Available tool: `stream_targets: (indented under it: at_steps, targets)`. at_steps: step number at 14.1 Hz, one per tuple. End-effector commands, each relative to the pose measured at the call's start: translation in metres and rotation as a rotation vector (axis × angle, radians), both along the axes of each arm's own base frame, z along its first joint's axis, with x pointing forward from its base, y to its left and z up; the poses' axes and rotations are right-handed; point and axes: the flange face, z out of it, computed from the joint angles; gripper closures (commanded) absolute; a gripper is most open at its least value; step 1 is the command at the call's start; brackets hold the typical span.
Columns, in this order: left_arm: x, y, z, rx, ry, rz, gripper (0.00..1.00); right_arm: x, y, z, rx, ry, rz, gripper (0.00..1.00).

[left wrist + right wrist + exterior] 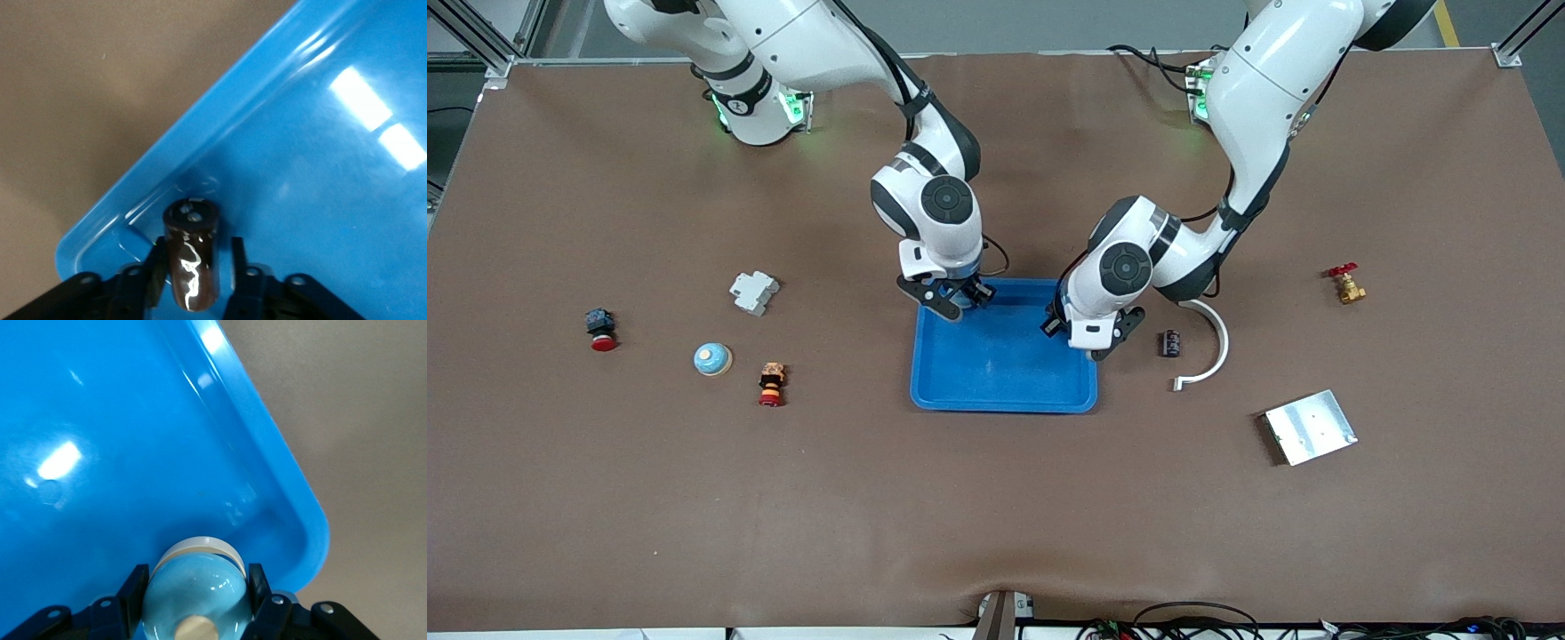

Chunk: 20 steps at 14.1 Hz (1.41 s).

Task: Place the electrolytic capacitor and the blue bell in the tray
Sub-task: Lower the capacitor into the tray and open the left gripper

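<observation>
- My left hand is low over a corner of the tray, with the electrolytic capacitor between its fingers. They look to be parting slightly, so I cannot tell if the grip holds.
- My right hand is clamped on the blue bell, over the tray's corner toward the right arm's base.
- A second bell and a second capacitor lie out on the surface; neither is in the tray.
- Risks, as I judge them: the capacitor could roll toward the rim once released, and the bell, so near the rim, might land on it and tip out.
</observation>
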Motion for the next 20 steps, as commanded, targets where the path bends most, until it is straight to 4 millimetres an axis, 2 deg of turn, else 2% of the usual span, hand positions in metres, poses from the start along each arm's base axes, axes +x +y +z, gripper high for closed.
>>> stream_targets:
  at_steps: [1, 6, 12, 15, 20]
  targets:
    - [0.000, -0.002, 0.004, 0.007, -0.024, 0.002, 0.00, 0.013, 0.012, -0.011, -0.009, -0.022, -0.016, 1.00]
    - [0.015, 0.007, 0.022, -0.003, -0.056, 0.018, 0.00, 0.019, 0.009, -0.009, -0.010, -0.025, -0.025, 1.00]
    - [0.049, 0.042, 0.069, -0.010, -0.127, 0.075, 0.00, 0.040, -0.001, -0.004, 0.003, -0.040, -0.045, 1.00]
    - [0.053, 0.055, 0.075, 0.033, -0.139, 0.009, 0.00, 0.049, -0.007, -0.009, -0.011, -0.051, -0.041, 1.00]
    - [0.057, 0.072, 0.076, 0.040, -0.174, -0.187, 0.00, 0.043, -0.005, -0.024, -0.023, -0.040, -0.040, 1.00]
